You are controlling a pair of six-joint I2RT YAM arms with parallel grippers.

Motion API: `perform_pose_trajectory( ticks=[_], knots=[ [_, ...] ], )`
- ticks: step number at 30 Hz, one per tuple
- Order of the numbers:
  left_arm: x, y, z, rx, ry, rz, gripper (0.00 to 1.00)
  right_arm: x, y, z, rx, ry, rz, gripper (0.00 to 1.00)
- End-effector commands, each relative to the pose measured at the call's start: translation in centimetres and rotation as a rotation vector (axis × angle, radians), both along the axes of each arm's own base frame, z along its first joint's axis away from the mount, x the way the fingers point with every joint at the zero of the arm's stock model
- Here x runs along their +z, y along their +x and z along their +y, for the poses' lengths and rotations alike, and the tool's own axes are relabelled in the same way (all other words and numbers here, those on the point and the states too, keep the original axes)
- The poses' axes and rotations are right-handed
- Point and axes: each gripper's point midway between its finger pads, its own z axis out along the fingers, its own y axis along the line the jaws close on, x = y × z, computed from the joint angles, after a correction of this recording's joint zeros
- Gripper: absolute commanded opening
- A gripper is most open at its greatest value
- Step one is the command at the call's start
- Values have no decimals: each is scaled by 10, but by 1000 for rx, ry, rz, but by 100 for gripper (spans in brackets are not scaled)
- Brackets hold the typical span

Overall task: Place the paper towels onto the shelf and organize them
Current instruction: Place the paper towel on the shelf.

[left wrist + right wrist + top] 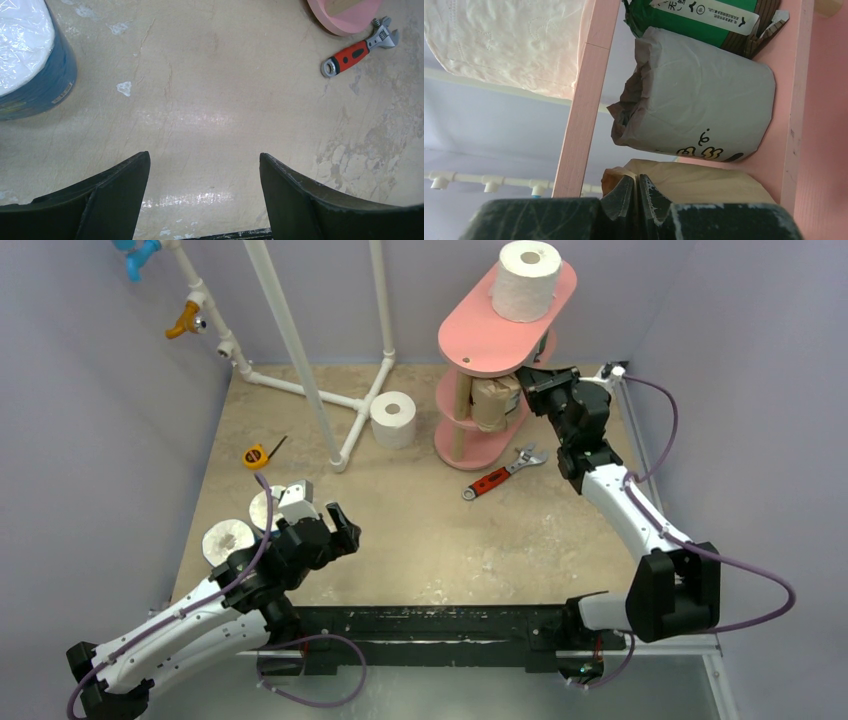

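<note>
The pink shelf [470, 340] stands at the back right with a white roll [527, 280] on its top board. In its middle tier lie a green-wrapped roll [704, 20], a grey roll [704, 105] and a tan roll [709, 187]. My right gripper [639, 182] is shut, its tips against the tan roll's crumpled end; a pinch on the wrapper cannot be made out. Another white roll [393, 420] stands on the floor left of the shelf. Two rolls [228, 538] sit beside my left arm, one blue-wrapped [35, 75]. The left gripper [205, 160] hangs open over bare floor.
A red-handled wrench [503, 472] lies on the floor just in front of the shelf base [345, 17]. A yellow tape measure [256, 455] sits at the left. The white pipe frame [300, 350] rises at the back. Walls close in on both sides.
</note>
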Motion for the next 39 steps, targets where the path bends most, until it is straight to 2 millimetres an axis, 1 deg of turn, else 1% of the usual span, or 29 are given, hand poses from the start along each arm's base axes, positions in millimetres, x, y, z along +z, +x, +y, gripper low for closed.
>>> perform_pose_trajectory(
  ticks=[1, 4, 7, 9, 11, 16, 22, 31, 34, 37, 39],
  knots=[
    [3, 2, -2, 13, -22, -5, 79, 15, 1, 6, 28, 3, -45, 9],
    [3, 2, -2, 13, -19, -4, 79, 9, 1, 5, 27, -23, -19, 14],
    [3, 3, -3, 13, -19, -6, 79, 8, 0, 4, 28, -49, 1, 24],
    [3, 3, -3, 11, -18, -6, 79, 6, -1, 3, 24, -65, 18, 37],
    [3, 4, -4, 11, -18, -6, 79, 6, -2, 1, 19, -85, 31, 45],
    [2, 4, -6, 5, -19, -2, 79, 7, -4, -2, 11, -122, 48, 50],
    [1, 4, -8, 0, -18, 1, 79, 17, -10, -6, 8, -163, 44, 57],
    [3, 5, -11, -9, -26, -2, 79, 33, -26, -12, 6, -231, 25, 75],
    [4, 5, -12, -14, -28, -2, 79, 38, -30, -11, 22, -249, 15, 77],
    [4, 4, -12, -15, -30, -1, 79, 36, -37, -12, 35, -278, 40, 79],
    [4, 4, -11, -17, -30, 1, 79, 39, -43, -12, 47, -301, 38, 79]
  ],
)
